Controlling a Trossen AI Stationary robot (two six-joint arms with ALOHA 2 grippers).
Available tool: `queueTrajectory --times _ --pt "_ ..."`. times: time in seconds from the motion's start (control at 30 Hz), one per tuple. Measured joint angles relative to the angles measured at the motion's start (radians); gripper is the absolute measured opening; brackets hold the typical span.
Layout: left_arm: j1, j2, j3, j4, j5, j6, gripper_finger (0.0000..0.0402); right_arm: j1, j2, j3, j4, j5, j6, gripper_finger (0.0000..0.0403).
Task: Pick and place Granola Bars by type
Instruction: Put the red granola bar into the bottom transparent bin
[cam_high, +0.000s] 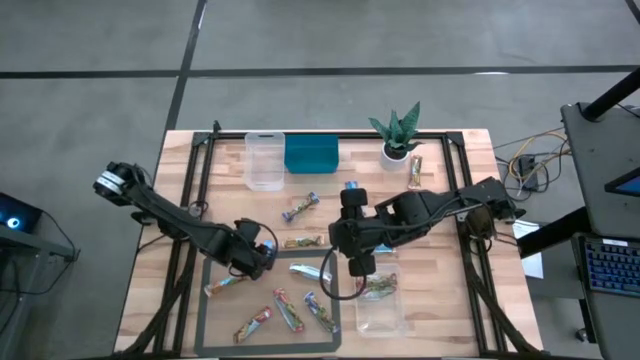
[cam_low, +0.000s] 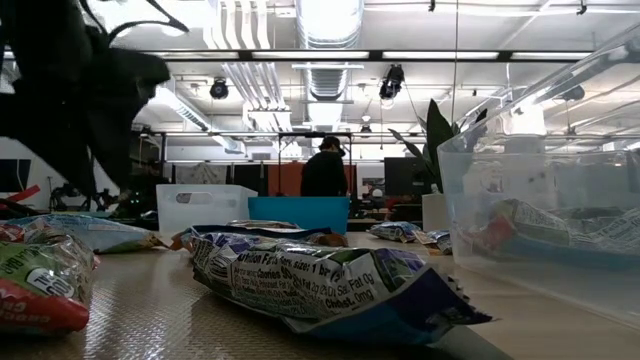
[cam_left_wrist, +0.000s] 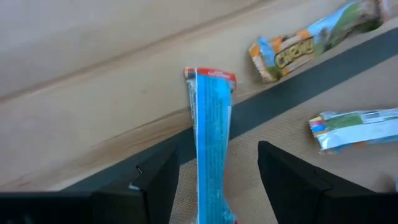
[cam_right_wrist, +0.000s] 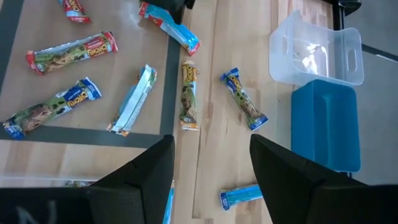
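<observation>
From above, we see most of the shiny wrapped granola bars (cam_high: 300, 208) still loose on the wooden table (cam_high: 440, 300), several inside the dark taped rectangle (cam_high: 199, 300). A clear plastic tub (cam_high: 380, 300) near the front holds at least one green-and-brown bar; the clear tub (cam_high: 264, 160) and teal bin (cam_high: 311, 155) at the back look empty, so we judge sorting barely begun. The left gripper (cam_high: 262, 253) sits low over the rectangle's upper edge; the right gripper (cam_high: 358, 265) hovers beside the front tub.

At table height, a white-and-blue bar (cam_low: 330, 285) lies close, and the near tub (cam_low: 545, 230) shows wrappers inside.

In the left wrist view, our open fingers (cam_left_wrist: 155, 186) hover over a bright blue bar (cam_left_wrist: 213, 143).

In the right wrist view, the fingers (cam_right_wrist: 143, 171) are spread and empty above scattered bars.
</observation>
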Motion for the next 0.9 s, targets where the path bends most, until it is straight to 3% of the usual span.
queueTrajectory --times 0.6,0.9 --pt "-0.020 0.126 -0.013 0.084 0.113 0.057 0.0197 -0.011 0.000 0.000 0.024 -0.003 -0.023 0.0201" --pt "-0.020 0.129 -0.017 0.097 0.114 0.065 0.0196 -0.011 0.000 0.000 0.025 -0.003 -0.023 0.0201"
